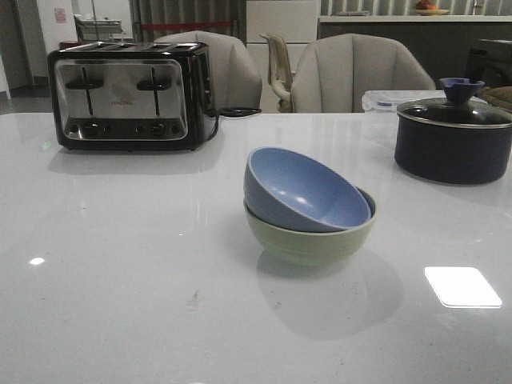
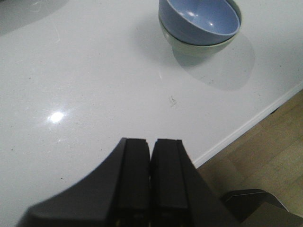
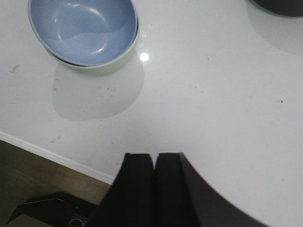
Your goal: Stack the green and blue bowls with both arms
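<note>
The dusty blue bowl [image 1: 300, 190] sits tilted inside the pale green bowl [image 1: 308, 242] at the middle of the white table [image 1: 120, 264]. The stack also shows in the left wrist view, blue bowl [image 2: 201, 21] in green bowl [image 2: 194, 47], and in the right wrist view, blue bowl [image 3: 83, 28] in green bowl [image 3: 111, 61]. My left gripper [image 2: 151, 141] is shut and empty over the table near its front edge, well away from the bowls. My right gripper [image 3: 155, 155] is shut and empty, likewise near the front edge. Neither arm shows in the front view.
A black and chrome toaster [image 1: 128, 94] stands at the back left. A dark navy lidded pot [image 1: 452, 136] stands at the back right, its edge showing in the right wrist view [image 3: 279, 5]. Chairs [image 1: 352, 72] stand behind the table. The table's front edge [image 2: 246, 127] and floor show below.
</note>
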Tool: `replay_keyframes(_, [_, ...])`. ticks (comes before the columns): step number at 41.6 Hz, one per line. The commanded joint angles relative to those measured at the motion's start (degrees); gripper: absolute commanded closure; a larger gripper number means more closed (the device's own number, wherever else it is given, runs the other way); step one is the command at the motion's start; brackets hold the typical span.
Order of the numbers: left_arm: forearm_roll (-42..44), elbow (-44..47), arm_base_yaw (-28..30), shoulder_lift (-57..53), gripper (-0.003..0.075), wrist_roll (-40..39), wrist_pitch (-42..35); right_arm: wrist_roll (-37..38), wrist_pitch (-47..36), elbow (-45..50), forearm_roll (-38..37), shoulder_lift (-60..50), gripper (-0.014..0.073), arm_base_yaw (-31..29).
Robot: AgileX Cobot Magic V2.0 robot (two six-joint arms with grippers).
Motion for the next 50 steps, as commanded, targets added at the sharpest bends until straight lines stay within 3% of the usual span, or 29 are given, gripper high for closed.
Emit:
replay_keyframes(1, [0.46, -1.66, -0.36, -0.30, 0.0617, -1.74, -3.50, -0.28, -3.39, -1.49, -0.34, -0.25, 0.0550, -0.10])
replay_keyframes(17, [0.46, -1.66, -0.36, -0.30, 0.0617, -1.74, -3.72, -0.28, -3.39, -1.49, -0.34, -0.25, 0.0550, -0.10])
replay_keyframes(23, [7.82, 0.93, 0.39, -3.43, 0.0617, -1.61, -7.30, -0.28, -3.34, -1.49, -0.34, -0.25, 0.0550, -0.10])
replay_keyframes(39, [7.80, 26.49, 18.78, -30.19, 0.0617, -1.73, -29.68, -0.28, -3.34, -1.49, -0.34, -0.25, 0.0550, -0.10])
replay_keyframes(50, [1.98, 37.60, 28.78, -42.92, 0.0617, -1.73, -34.99, -0.28, -3.34, -1.49, -0.34, -0.25, 0.0550, -0.10])
